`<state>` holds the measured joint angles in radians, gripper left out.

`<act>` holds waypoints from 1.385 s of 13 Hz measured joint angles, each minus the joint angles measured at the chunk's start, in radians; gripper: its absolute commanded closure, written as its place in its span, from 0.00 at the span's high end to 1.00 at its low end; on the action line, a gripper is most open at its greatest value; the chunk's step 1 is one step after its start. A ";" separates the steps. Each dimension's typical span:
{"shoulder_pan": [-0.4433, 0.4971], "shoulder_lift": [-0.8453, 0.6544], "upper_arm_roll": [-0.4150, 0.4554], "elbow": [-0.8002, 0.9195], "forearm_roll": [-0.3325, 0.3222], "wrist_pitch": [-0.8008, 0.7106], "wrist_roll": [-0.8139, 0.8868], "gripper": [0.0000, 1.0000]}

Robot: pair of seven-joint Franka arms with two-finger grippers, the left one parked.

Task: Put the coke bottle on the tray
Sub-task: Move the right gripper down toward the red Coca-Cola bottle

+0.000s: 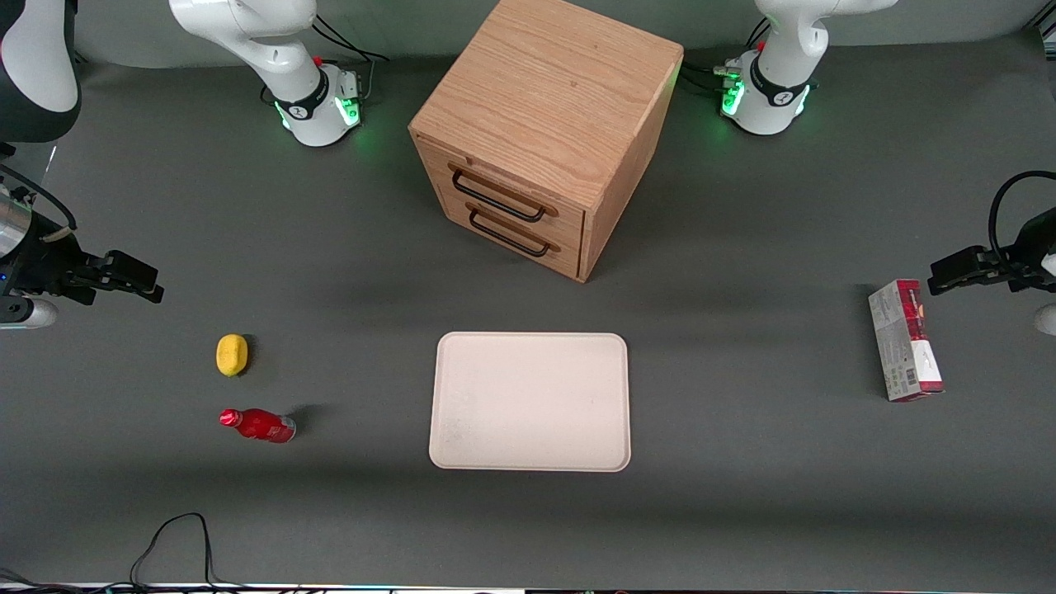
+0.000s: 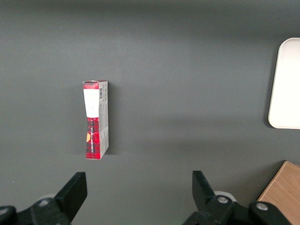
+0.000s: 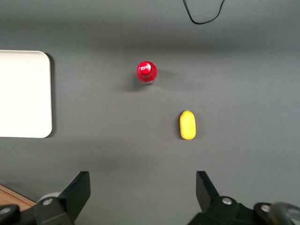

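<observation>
The coke bottle [image 1: 260,425], small and red with a red cap, stands on the grey table toward the working arm's end. In the right wrist view I see its cap from above [image 3: 146,71]. The cream-beige tray [image 1: 530,402] lies flat mid-table with nothing on it, and its rounded corner shows in the right wrist view [image 3: 23,93]. My right gripper [image 1: 144,280] hangs above the table, farther from the front camera than the bottle. It is open and empty [image 3: 143,180], well apart from the bottle.
A yellow lump [image 1: 232,355] lies between the gripper and the bottle [image 3: 188,125]. A wooden drawer cabinet [image 1: 544,132] stands farther back than the tray. A red-and-grey carton box [image 1: 905,340] lies toward the parked arm's end. A black cable [image 1: 177,536] loops at the front edge.
</observation>
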<state>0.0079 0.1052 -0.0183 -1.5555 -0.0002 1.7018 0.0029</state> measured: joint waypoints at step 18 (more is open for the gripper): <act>-0.019 0.440 0.002 0.529 0.000 -0.139 -0.003 1.00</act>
<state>-0.0112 0.5457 -0.0165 -1.0263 -0.0002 1.5631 -0.0002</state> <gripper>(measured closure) 0.000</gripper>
